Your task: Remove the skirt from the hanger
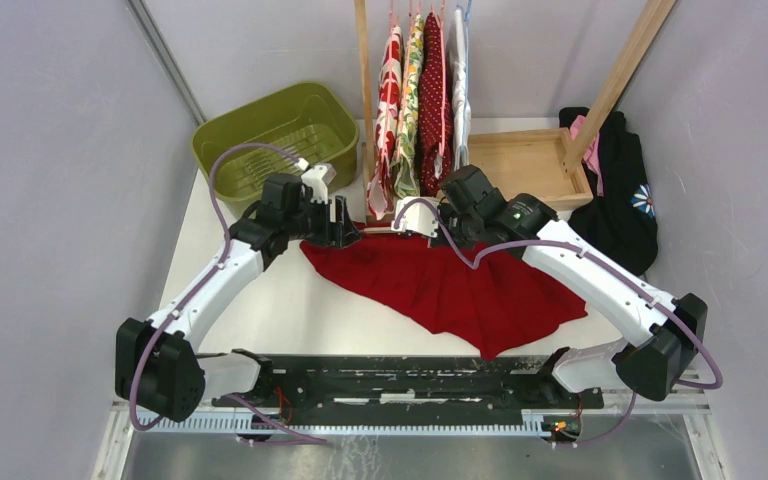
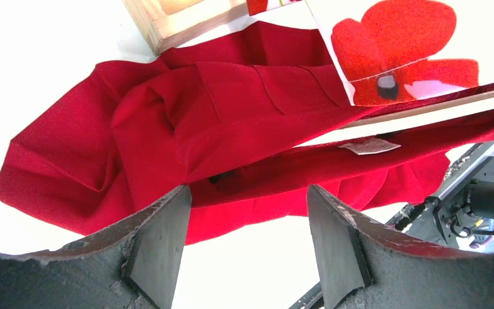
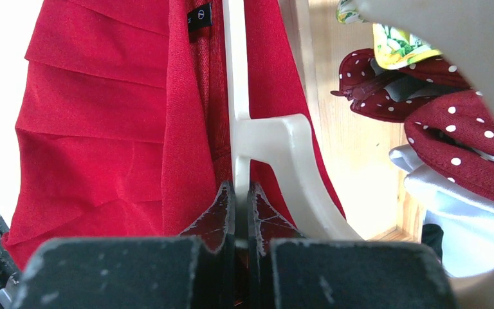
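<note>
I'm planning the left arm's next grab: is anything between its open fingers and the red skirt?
Nothing visible does. The left gripper faces the red skirt with open jaws and no object between them. The white hanger, pinched by the right gripper, lies farther along the waistband.

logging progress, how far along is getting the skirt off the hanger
So far: skirt still on the hanger, draped onto the table. In hand: right gripper shut on the hanger, left gripper open by the skirt. Left: skirt not yet off the hanger.
</note>
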